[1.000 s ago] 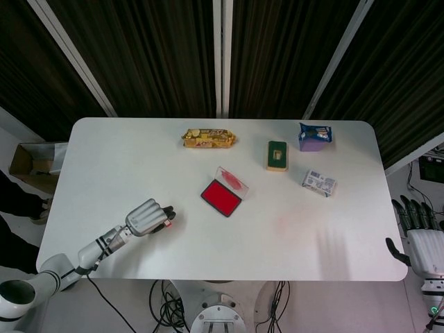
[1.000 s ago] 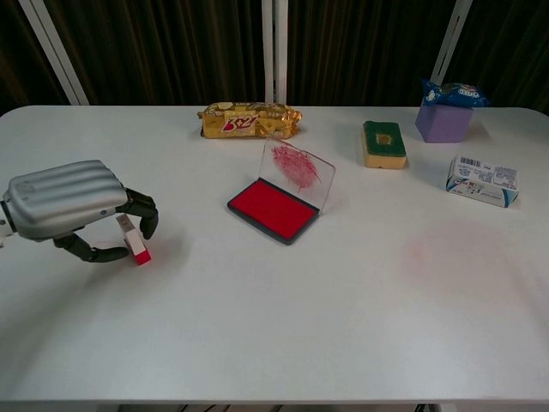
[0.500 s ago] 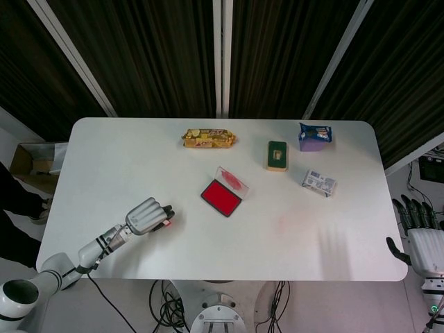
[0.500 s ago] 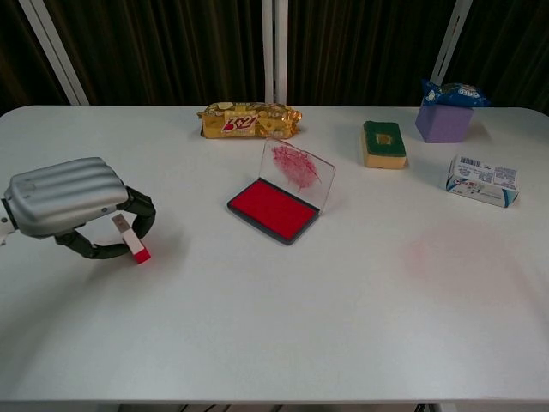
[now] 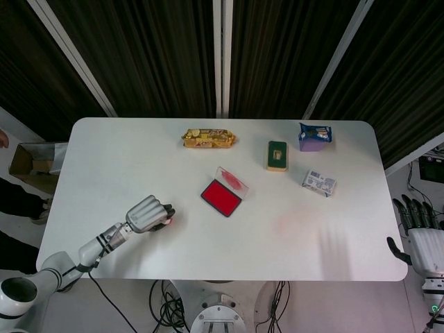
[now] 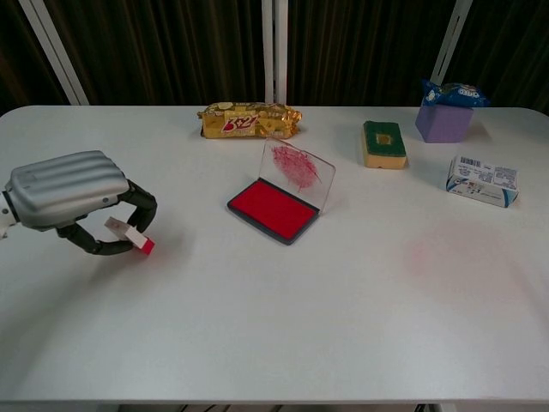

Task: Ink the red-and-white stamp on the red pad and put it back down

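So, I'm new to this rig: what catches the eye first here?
The open red ink pad at the table's centre, clear lid propped up. Then the left hand at the near left, fingers curled around the tilted red-and-white stamp.

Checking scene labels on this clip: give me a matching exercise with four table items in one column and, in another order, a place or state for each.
Things:
1. red-and-white stamp
2. red ink pad
3. purple box
4. snack packet

Places or states:
A. far right corner of the table, a blue packet on top
B. open, clear lid tilted up, near the table's middle
C. tilted between the fingers of the left hand
D. lying flat at the far edge, beyond the pad

Pairs: 1-C, 2-B, 3-A, 4-D
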You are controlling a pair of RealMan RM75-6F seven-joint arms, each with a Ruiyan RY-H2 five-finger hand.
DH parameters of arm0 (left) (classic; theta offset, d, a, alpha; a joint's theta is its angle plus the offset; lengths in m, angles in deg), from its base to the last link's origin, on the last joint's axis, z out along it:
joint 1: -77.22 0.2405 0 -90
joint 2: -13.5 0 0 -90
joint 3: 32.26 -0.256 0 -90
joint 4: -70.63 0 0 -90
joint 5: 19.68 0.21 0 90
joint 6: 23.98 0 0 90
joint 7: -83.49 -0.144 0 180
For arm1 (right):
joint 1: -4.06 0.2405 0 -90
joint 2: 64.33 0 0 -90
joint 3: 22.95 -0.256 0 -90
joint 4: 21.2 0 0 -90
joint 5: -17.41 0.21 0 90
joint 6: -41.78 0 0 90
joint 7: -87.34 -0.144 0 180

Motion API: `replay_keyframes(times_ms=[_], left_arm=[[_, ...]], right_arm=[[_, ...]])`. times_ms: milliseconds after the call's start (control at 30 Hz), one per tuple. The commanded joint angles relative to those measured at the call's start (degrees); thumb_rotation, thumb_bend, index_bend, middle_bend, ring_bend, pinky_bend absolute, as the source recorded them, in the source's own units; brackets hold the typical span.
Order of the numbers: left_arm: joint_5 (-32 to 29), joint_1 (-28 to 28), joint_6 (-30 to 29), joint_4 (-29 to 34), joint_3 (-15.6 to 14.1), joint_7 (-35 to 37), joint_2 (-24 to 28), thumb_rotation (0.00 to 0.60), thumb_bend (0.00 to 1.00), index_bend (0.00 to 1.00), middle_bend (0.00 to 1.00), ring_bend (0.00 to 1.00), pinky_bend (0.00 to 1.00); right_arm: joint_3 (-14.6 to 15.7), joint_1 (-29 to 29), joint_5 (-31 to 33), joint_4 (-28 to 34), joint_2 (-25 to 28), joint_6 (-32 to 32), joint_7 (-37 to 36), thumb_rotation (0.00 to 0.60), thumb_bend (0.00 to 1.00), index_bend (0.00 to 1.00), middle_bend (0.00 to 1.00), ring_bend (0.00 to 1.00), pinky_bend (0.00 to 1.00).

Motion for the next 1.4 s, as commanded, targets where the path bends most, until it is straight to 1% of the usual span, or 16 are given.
replay_keyframes(times_ms=[33, 100, 233, 333, 467, 600, 733, 967, 1100, 1233, 1400], left_arm=[[-3.44, -2.16, 5.14, 7.57, 1.61, 4.81, 3.94, 0.6, 0.38, 0.6, 0.57, 1.0, 1.0], [-5.0, -3.89, 8.24, 11.97, 2.72, 5.71, 6.24, 0.6, 0.39, 0.6, 0.57, 1.0, 1.0], [-7.33, -7.39, 13.35, 17.0, 5.28, 4.7, 8.44, 0.6, 0.4, 0.6, 0.57, 1.0, 1.0], [-9.86, -10.34, 17.71, 19.53, 8.11, 2.97, 8.47, 0.6, 0.41, 0.6, 0.57, 1.0, 1.0], [-13.09, -14.19, 22.93, 20.8, 11.77, -0.19, 6.66, 0.6, 0.42, 0.6, 0.57, 1.0, 1.0], [-15.43, -17.15, 26.82, 19.8, 13.96, -2.63, 4.07, 0.6, 0.42, 0.6, 0.57, 1.0, 1.0], [-18.35, -19.74, 31.17, 17.82, 15.63, -3.39, 1.09, 0.6, 0.42, 0.6, 0.57, 1.0, 1.0], [-21.18, -23.87, 34.62, 13.15, 18.23, -7.12, -3.76, 0.6, 0.43, 0.6, 0.58, 1.0, 1.0], [-23.94, -25.66, 37.45, 10.43, 19.41, -9.52, -6.39, 0.6, 0.43, 0.6, 0.58, 1.0, 1.0], [-25.44, -26.58, 39.51, 7.77, 19.5, -9.82, -8.06, 0.6, 0.44, 0.6, 0.57, 1.0, 1.0], [-26.28, -26.64, 39.94, 4.91, 19.25, -9.6, -9.64, 0.6, 0.44, 0.6, 0.58, 1.0, 1.0]], right_arm=[[0.0, 0.02, 0.01, -0.05, -0.04, 0.04, -0.11, 0.6, 0.24, 0.0, 0.0, 0.0, 0.0], [0.03, 0.05, -0.05, -0.15, -0.17, 0.09, -0.2, 0.6, 0.24, 0.0, 0.0, 0.0, 0.0], [0.1, 0.14, -0.15, -0.28, -0.51, 0.23, -0.33, 0.6, 0.24, 0.0, 0.0, 0.0, 0.0], [0.11, 0.18, -0.21, -0.51, -0.81, 0.23, -0.37, 0.6, 0.24, 0.0, 0.0, 0.0, 0.0], [0.09, 0.33, -0.24, -0.5, -1.0, 0.4, -0.28, 0.6, 0.24, 0.0, 0.0, 0.0, 0.0], [0.13, 0.15, -0.37, -0.24, -0.78, 0.0, -0.08, 0.6, 0.24, 0.0, 0.0, 0.0, 0.0], [0.1, -0.11, 0.12, -0.39, -0.65, -0.03, -0.26, 0.6, 0.24, 0.0, 0.0, 0.0, 0.0], [0.27, 0.01, 0.0, -0.8, -1.12, 0.33, -0.38, 0.6, 0.24, 0.0, 0.0, 0.0, 0.0], [0.21, -0.19, -0.15, -0.87, -1.13, -0.24, -0.31, 0.6, 0.25, 0.0, 0.0, 0.0, 0.0], [0.16, -0.45, 0.22, -1.15, -0.96, -0.37, -0.82, 0.6, 0.25, 0.0, 0.0, 0.0, 0.0], [0.13, -0.69, 0.61, -1.68, -0.94, -0.37, -1.33, 0.6, 0.25, 0.0, 0.0, 0.0, 0.0]])
